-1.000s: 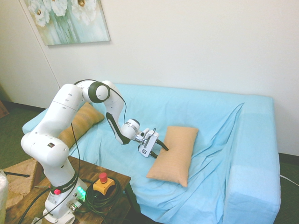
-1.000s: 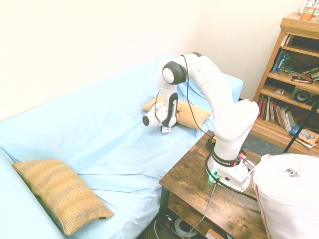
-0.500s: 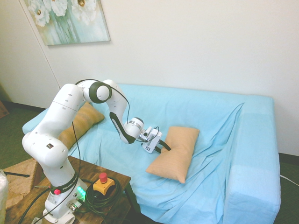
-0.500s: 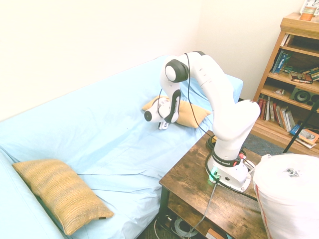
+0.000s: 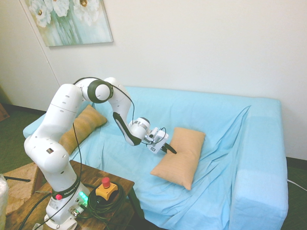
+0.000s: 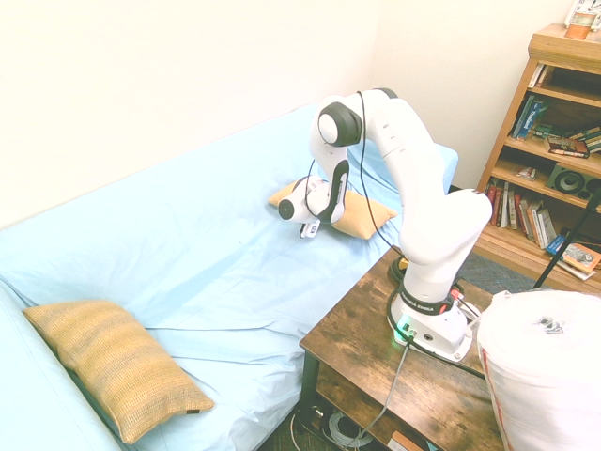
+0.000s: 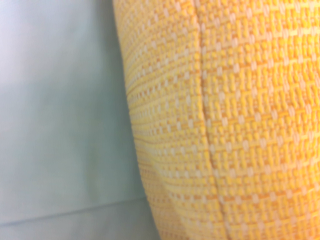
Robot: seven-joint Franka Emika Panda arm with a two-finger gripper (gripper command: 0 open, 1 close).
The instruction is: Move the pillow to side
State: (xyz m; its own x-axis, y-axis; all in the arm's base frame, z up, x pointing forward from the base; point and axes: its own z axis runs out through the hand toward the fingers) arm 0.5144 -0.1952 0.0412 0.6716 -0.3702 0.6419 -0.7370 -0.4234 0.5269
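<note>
In the second exterior view the arm covers most of the pillow [image 6: 362, 218] at centre frame. The wrist view cuts the pillow [image 7: 225, 120] off at its top, right and bottom edges. The painting [image 5: 69, 19] is cropped at upper left.

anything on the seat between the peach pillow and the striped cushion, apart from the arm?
No. In the first exterior view only bare light blue sheet lies between the pillow and the striped cushion; the gripper sits at the pillow's near edge.
</note>
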